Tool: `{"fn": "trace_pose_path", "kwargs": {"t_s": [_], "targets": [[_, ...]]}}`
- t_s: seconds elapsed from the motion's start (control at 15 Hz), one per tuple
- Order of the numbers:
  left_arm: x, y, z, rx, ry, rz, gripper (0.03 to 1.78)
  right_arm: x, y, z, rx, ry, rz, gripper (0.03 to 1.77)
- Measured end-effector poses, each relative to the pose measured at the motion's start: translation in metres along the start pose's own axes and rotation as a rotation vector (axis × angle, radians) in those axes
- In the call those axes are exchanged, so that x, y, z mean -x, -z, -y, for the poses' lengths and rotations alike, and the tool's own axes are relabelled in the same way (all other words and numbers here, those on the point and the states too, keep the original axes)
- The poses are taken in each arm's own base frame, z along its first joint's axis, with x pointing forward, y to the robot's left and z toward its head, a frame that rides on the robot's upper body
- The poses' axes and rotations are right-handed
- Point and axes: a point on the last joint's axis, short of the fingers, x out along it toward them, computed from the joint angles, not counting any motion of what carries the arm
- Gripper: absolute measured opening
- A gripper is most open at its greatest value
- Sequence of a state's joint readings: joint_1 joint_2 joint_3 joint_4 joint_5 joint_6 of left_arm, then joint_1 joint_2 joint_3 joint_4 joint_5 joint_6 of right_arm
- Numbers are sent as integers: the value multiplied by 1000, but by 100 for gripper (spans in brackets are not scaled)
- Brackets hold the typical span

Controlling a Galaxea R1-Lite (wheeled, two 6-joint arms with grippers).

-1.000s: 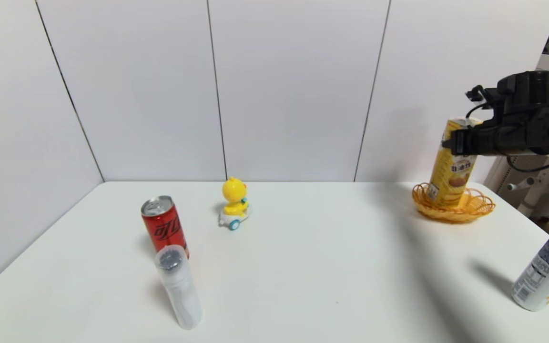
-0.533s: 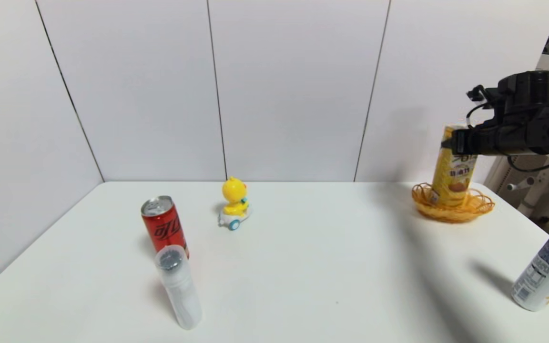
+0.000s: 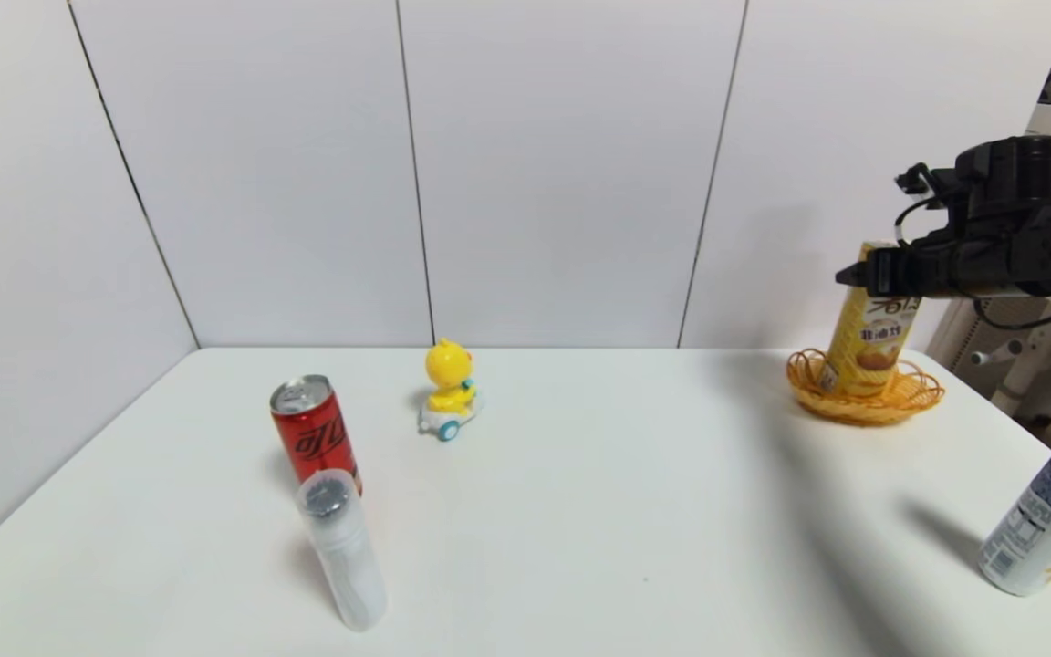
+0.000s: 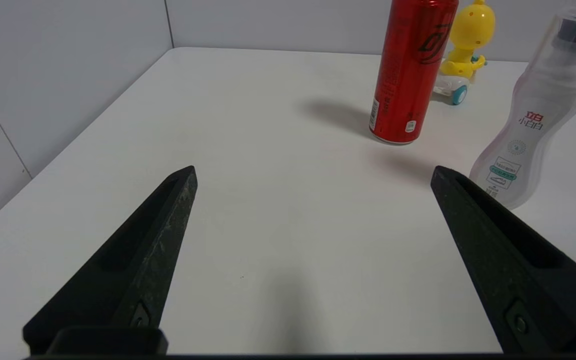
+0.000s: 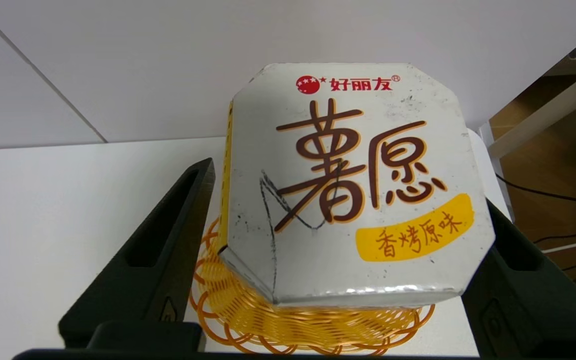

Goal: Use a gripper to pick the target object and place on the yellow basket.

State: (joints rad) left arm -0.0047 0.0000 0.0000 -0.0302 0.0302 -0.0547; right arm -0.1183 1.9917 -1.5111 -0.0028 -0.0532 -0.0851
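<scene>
Status: placement near complete. Tall yellow octagonal cardboard snack box [image 3: 870,328] with white top stands upright in the small oval orange-yellow woven basket [image 3: 910,401] at the table's far right corner. Right gripper [image 5: 335,225], a black two-fingered claw, straddles the box top; in the right wrist view a gap shows beside the one finger, so the fingers read as spread and the box as released. Remaining, by judgement: lift the arm clear without tipping the box.

Left gripper [image 4: 313,172]: parked low over the table's near left, fingers wide apart, holding nothing.

Hidden: box base behind basket rim; the far finger's contact point; box top in head view, behind the claw.
</scene>
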Motion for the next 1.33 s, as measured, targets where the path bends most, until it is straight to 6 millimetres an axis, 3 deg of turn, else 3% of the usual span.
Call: {"fn": "trace_pose_path", "kwargs": {"t_s": [0.53,0.8,1.07,1.33], "targets": [[0,0,0,0,0,0,169,18,-8,2,1,5,32,163],[0,0,0,0,0,0,169,38,-6,4,-1,7,34,166],[0,0,0,0,0,0,169,84,2,5,-1,6,31,168],[0,0,0,0,0,0,169,153,30,6,4,4,30,169]]}}
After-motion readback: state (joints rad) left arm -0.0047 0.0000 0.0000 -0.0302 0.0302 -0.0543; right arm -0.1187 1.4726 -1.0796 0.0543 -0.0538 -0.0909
